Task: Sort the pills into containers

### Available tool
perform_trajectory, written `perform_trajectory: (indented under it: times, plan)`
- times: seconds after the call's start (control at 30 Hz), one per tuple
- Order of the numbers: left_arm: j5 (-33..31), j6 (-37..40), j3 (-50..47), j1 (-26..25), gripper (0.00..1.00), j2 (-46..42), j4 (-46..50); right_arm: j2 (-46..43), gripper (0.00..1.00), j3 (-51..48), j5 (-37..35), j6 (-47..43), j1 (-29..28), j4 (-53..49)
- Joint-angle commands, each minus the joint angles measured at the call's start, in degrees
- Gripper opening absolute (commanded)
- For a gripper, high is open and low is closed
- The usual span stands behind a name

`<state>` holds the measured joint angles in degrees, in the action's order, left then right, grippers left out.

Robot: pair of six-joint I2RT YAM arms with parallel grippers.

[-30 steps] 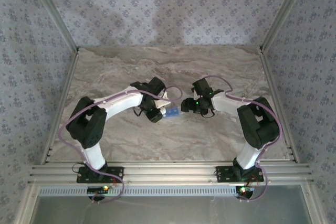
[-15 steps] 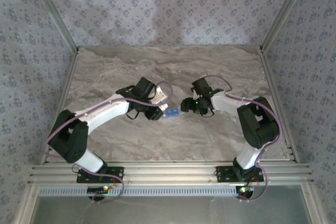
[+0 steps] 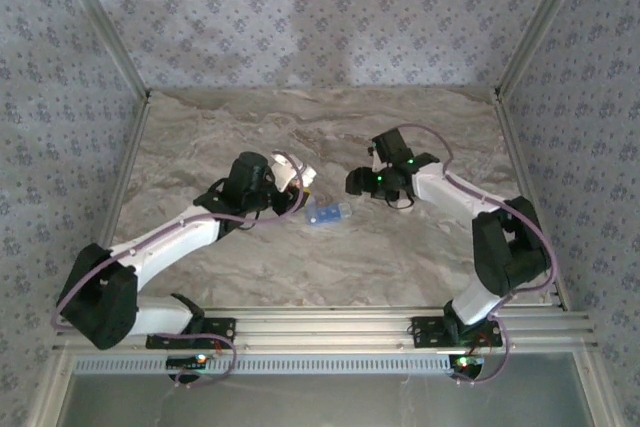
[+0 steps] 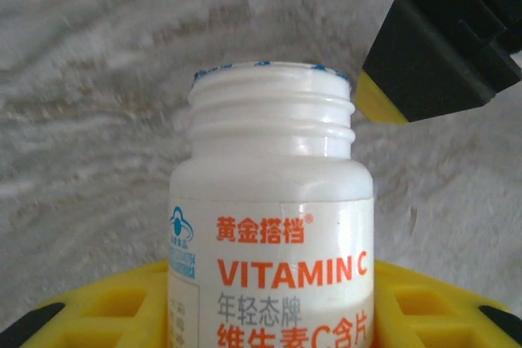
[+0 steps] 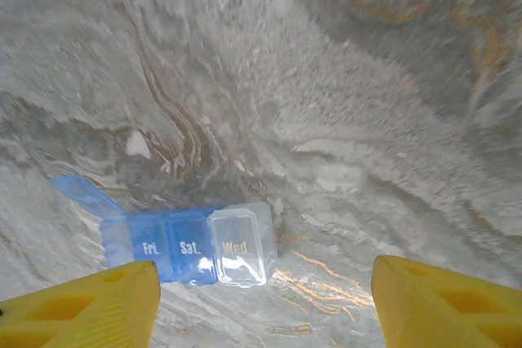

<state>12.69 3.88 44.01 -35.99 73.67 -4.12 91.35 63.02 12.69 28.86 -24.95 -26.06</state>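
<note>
- White vitamin C bottle, cap off, threaded neck bare.
- Left gripper clasps it low between yellow fingers.
- Black-and-yellow right gripper at upper right, above marbled table.

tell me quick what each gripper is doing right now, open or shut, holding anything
Left gripper: shut on the white plastic cylindrical vitamin C bottle with orange lettering.
Right gripper: open, holding nothing.

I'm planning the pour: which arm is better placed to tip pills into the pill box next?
Left. Its gripper is shut on the uncapped vitamin C bottle, near the pill box. The right gripper is open and empty above the box, so it would probably suit steadying it instead.
</note>
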Motion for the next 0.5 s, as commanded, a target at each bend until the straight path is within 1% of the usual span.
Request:
perform_trajectory:
  times: [0.0,0.1,0.2,0.27,0.47]
  plan:
    - [1.1,-1.3,-3.0,0.3,0.0,-3.6,-18.1,-2.5,0.71,2.6,-2.4,-1.8,3.5,-7.1]
    - [0.7,-0.4,-3.8,0.3,0.0,-4.9,-24.3,-2.8,0.71,4.0,-4.7,-3.1,6.4,-11.7]
    - [0.8,0.3,-1.2,0.3,0.0,-5.0,-24.3,-2.5,0.72,4.3,-6.4,-4.3,8.8,-14.5]
    - [0.9,0.5,-0.5,0.2,0.0,-4.9,-26.3,-1.8,0.72,4.3,-7.2,-4.9,10.2,-16.2]
    - [-2.0,1.5,-0.4,0.3,0.0,-3.7,-35.7,1.8,0.72,3.9,-11.0,-7.0,11.3,-19.2]
